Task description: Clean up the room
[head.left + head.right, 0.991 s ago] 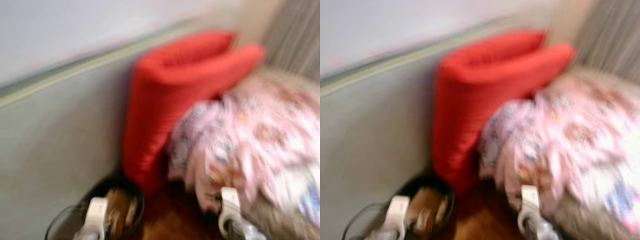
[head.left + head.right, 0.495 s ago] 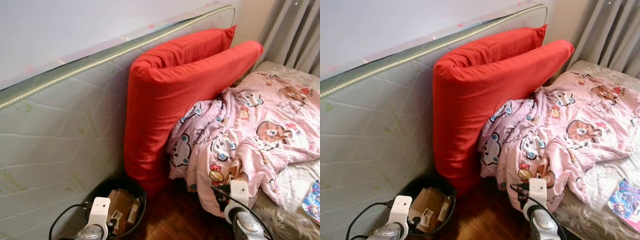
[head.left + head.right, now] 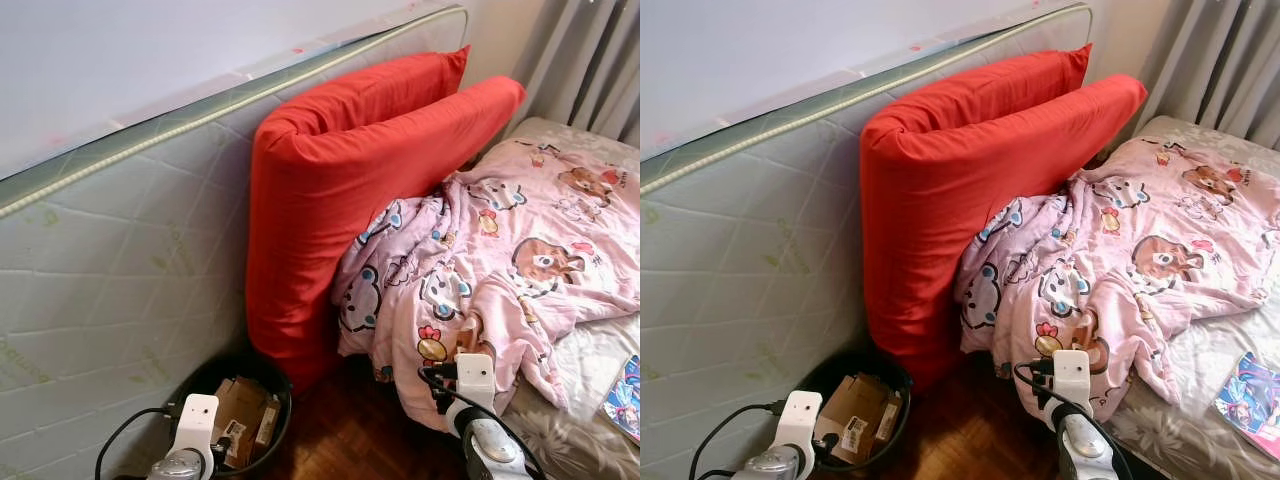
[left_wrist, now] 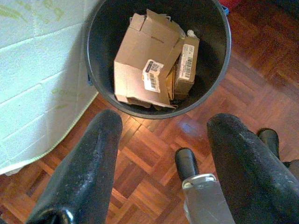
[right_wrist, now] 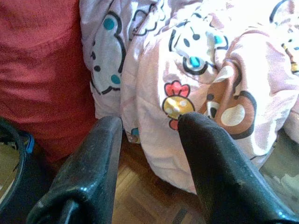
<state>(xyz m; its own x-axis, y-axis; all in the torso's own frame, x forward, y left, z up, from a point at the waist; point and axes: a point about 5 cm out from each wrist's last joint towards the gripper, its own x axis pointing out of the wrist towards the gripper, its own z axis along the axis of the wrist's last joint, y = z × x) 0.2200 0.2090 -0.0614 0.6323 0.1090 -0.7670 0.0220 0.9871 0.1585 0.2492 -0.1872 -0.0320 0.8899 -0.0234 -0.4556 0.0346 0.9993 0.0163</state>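
A black bin [image 4: 96,70] stands on the wooden floor and holds cardboard boxes [image 4: 145,65]. My left gripper [image 4: 163,158] hangs open above the floor just short of the bin, nothing between its fingers. A pink cartoon blanket [image 3: 500,260] spills off the bed's edge toward the floor. My right gripper [image 5: 149,154] is open in front of the blanket's hanging fold, apart from it. A folded red cushion leans upright between the blanket and a mattress. My left arm [image 3: 190,445] and right arm [image 3: 475,400] show low in the eye views.
A pale quilted mattress [image 3: 120,250] stands on edge against the wall on the left. A colourful book [image 3: 625,395] lies on the bed at the right edge. Grey curtains [image 3: 590,60] hang behind the bed. Parquet floor [image 3: 350,440] lies between bin and bed.
The blur of a second ago has cleared and the view has settled with a slight shift. Bin, cushion and blanket lie as before; both grippers have moved a little.
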